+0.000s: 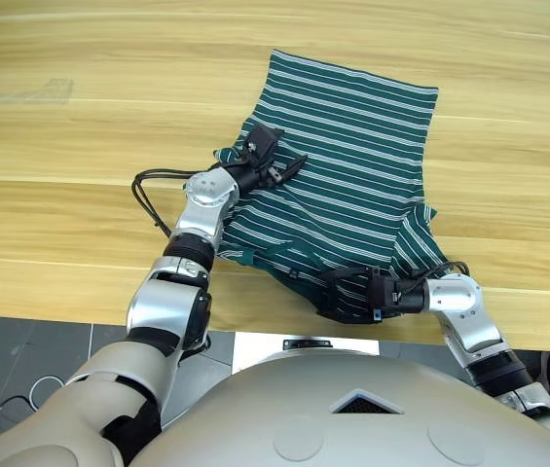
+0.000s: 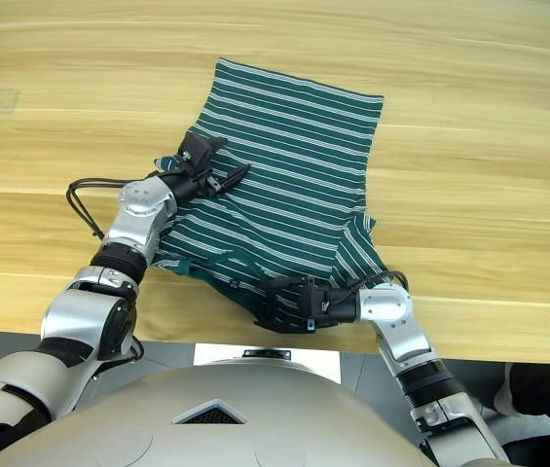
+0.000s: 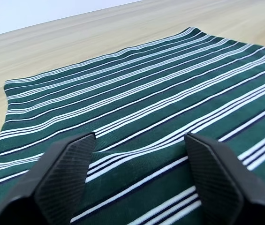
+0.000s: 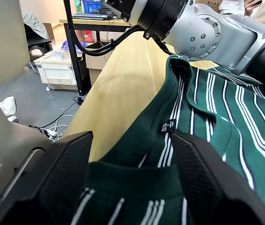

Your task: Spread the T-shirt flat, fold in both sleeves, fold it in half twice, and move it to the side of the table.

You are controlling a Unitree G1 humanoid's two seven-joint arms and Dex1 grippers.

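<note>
A dark green T-shirt (image 1: 352, 146) with white stripes lies on the wooden table (image 1: 80, 195), its hem far from me and its collar (image 4: 170, 125) bunched at the near edge. My left gripper (image 1: 292, 167) sits on the shirt's left side by the sleeve, open, both fingers (image 3: 71, 173) resting on the striped cloth. My right gripper (image 1: 341, 284) is at the near table edge, open, with the crumpled collar cloth lying between its fingers (image 4: 66, 178). The right sleeve (image 1: 416, 233) is wrinkled beside the right wrist.
Bare wood stretches to the left, right and beyond the shirt. The table's front edge (image 1: 60, 316) runs just under the collar, with grey floor below. A black cable (image 1: 148, 190) loops off the left forearm. A black-framed bench (image 4: 76, 37) stands in the room behind.
</note>
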